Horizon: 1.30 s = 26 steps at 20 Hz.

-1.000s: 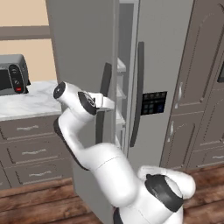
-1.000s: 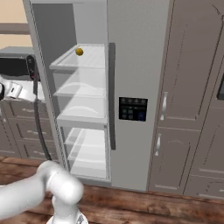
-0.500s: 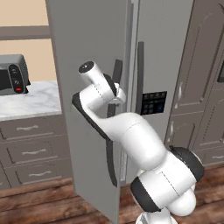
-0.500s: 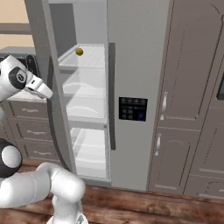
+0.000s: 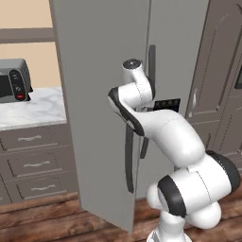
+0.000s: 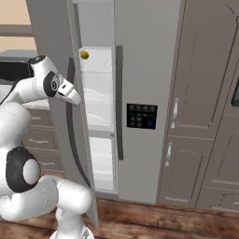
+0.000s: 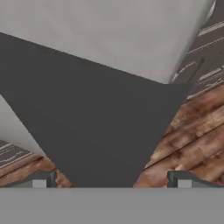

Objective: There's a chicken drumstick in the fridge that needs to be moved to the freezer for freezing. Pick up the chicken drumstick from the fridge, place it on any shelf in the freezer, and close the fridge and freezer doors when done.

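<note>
The wide fridge door [image 6: 51,37] stands partly open, swung across the front of the fridge [image 6: 99,116]. My gripper [image 6: 71,94] sits against the door's outer face beside its long dark handle [image 6: 70,126]. In the hand view the gripper [image 7: 109,181] is open, its fingertips [image 7: 39,179] wide apart with the dark handle [image 7: 100,127] close ahead and nothing held. Pale fridge shelves [image 6: 98,74] show through the gap, with a yellow ball [image 6: 84,54] on the top one. The narrow freezer door [image 6: 149,56] is closed. The chicken drumstick is out of view.
A toaster oven [image 5: 12,80] stands on the marble counter [image 5: 33,108] left of the fridge door [image 5: 94,94], with grey drawers [image 5: 33,165] below. Tall brown cabinets [image 6: 205,93] flank the fridge on the right. Wooden floor [image 6: 149,219] runs in front.
The fridge door has swung further toward closed, and my arm has swept right with it, the hand staying at the handle. The gripper has stayed open.
</note>
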### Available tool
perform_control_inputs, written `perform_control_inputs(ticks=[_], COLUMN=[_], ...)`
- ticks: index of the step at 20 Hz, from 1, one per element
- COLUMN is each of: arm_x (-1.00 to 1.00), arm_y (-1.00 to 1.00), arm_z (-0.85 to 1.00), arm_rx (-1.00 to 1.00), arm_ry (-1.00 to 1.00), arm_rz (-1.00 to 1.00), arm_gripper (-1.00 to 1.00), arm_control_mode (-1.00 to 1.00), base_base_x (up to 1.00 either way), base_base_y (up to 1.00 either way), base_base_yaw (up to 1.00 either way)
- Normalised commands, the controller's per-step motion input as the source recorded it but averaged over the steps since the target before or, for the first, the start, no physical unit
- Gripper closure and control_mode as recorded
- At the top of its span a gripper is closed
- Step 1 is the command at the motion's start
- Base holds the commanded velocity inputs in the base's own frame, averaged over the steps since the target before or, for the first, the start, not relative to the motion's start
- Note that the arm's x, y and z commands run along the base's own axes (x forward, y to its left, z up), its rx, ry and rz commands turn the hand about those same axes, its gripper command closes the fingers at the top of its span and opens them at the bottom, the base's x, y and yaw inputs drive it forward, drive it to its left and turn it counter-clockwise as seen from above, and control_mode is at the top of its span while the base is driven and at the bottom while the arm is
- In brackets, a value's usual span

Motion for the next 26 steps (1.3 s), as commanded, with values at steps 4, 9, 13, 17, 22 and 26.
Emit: perform_control_inputs(ticks=[4,9,13,17,22,26], arm_x=[0.38,0.46,0.54,0.47,0.49,0.46], arm_y=[-0.31,-0.19,-0.13,-0.14,-0.15,-0.04], arm_z=[-0.01,0.00,0.00,0.00,-0.01,-0.01], arm_rx=[0.00,0.00,0.00,0.00,0.00,0.00], arm_ry=[0.00,0.00,0.00,0.00,0.00,0.00], arm_rz=[0.11,0.12,0.10,0.04,0.04,0.06], arm_gripper=[-1.00,-1.00,-1.00,-1.00,-1.00,-1.00], arm_control_mode=[-1.00,-1.00,-1.00,-1.00,-1.00,-1.00], base_base_x=[0.00,0.00,0.00,0.00,0.00,0.00], base_base_y=[0.00,0.00,0.00,0.00,0.00,0.00], base_base_yaw=[0.00,0.00,0.00,0.00,0.00,0.00])
